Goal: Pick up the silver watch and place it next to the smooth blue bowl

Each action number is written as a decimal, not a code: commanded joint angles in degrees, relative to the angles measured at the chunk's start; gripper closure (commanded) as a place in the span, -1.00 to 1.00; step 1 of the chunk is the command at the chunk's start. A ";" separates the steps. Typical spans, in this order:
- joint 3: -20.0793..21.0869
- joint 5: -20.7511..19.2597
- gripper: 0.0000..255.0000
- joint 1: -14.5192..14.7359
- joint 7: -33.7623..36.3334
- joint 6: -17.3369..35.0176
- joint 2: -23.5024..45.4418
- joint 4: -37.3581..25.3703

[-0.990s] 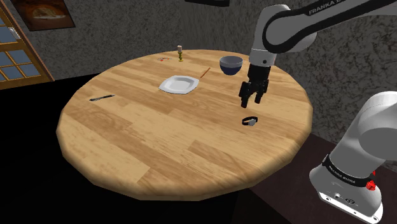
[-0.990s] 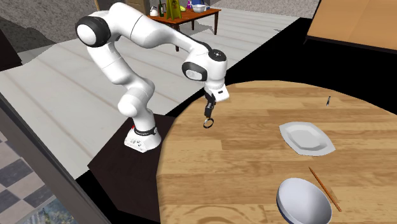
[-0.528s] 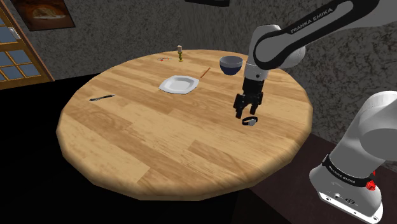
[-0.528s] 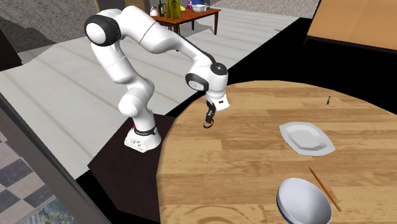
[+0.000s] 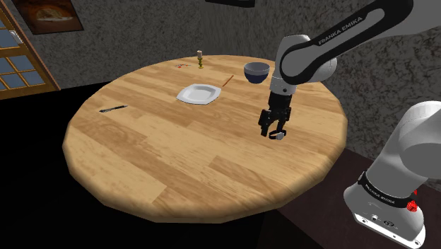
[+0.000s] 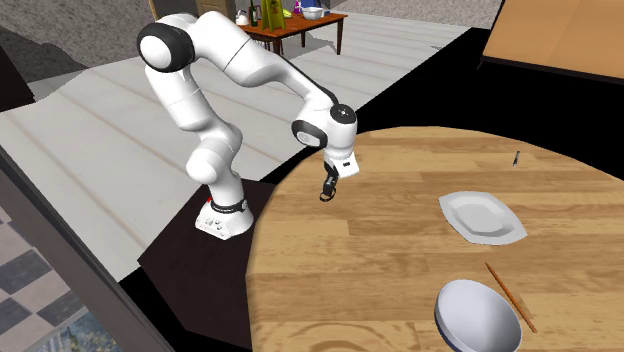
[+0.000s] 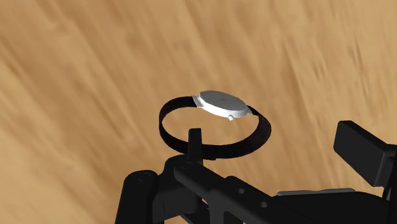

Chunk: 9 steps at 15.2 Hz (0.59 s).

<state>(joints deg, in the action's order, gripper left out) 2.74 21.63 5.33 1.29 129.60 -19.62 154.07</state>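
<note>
Several things lay on the round wooden table (image 5: 177, 163). In the shoulder view, going from left to right, there was a dark knife (image 5: 113, 109) near the table's left edge, then a small bottle (image 5: 201, 59) at the far edge. After it came a white plate (image 5: 197, 93), a thin brown stick (image 5: 227, 80) just beside the plate, and the blue bowl (image 5: 256, 71).

Nearer to the camera than the bowl, and a little to its right, the black gripper (image 5: 274, 132) pointed down, very low over the watch (image 5: 280, 136). The watch lay on the table, apart from the bowl. In the wrist view it had a silver face and a black band, and it lay on the wood.

The fingers (image 7: 362, 149) stood wide apart and clasped nothing. One fingertip showed right at the band, but I could not tell if it touched. At the far right stood the white base (image 5: 396, 184) of the arm.
</note>
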 commanded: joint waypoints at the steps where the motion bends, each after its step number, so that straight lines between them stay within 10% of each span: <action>1: 0.01 0.01 -1.00 0.01 0.00 0.03 0.02 0.00; 2: 0.00 0.01 -1.00 0.00 0.00 0.01 0.01 0.00; 3: 0.00 0.01 1.00 0.00 0.00 0.01 0.01 0.00; 9: 0.01 0.01 1.00 0.01 0.00 0.01 0.00 0.01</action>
<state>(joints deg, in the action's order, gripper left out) 2.76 21.65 5.34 1.29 129.62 -19.64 154.04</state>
